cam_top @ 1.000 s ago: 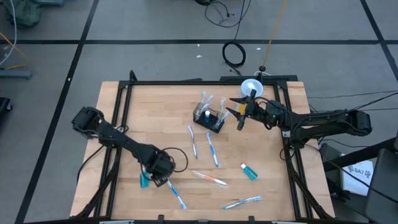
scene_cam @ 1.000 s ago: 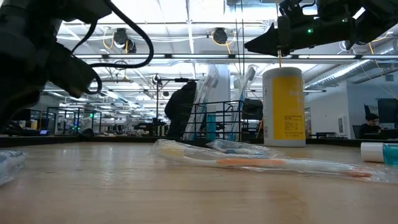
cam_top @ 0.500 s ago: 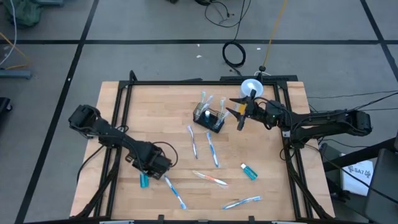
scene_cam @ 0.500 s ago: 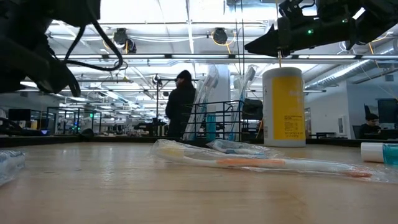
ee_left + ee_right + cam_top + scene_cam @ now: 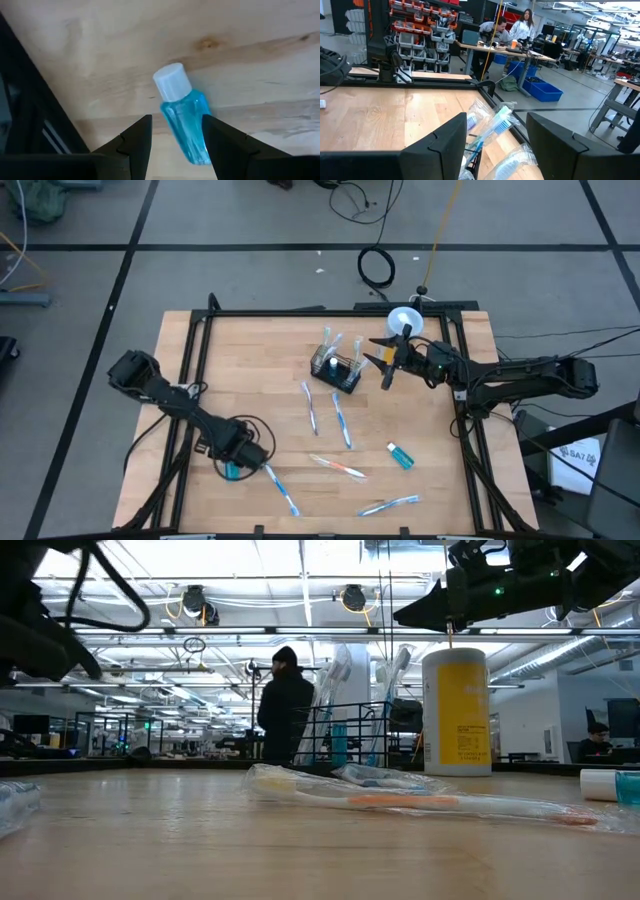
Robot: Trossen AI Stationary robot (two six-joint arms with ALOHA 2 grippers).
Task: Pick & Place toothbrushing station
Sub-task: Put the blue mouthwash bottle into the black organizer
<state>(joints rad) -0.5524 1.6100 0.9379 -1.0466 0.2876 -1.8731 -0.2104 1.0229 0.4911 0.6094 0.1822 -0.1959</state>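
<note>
Our left jaws [image 5: 175, 137] stand part open above a small clear-blue plastic bottle with a white cap [image 5: 182, 117], which lies flat on the light wooden table [image 5: 260, 370]; the fingers are not yet down around the bottle and grip nothing. In the high view that bottle [image 5: 231, 470] sits at about seven o'clock from the table's middle, under the left gripper [image 5: 240, 450].

Our right jaws [image 5: 495, 150] are also spread apart and empty. The right gripper [image 5: 385, 360] hangs above the table at roughly one o'clock, just beside the tall yellow cup with a white lid [image 5: 404, 321], which stands upright near the far rim.

The small black rectangular wire-mesh basket [image 5: 335, 370] stands on the table just toward twelve o'clock of centre, immediately at nine o'clock of the right gripper. It holds several plastic-wrapped toothbrushes [image 5: 330, 342] leaning upright and fanning out over its rim. In the low view the basket [image 5: 345, 735] rises beside the yellow cup [image 5: 455, 712].

Loose wrapped toothbrushes [image 5: 342, 420] lie scattered from the centre toward six o'clock, and a second blue bottle [image 5: 400, 455] lies at about four o'clock. A dark-clothed person [image 5: 283, 705] stands in the room beyond.
</note>
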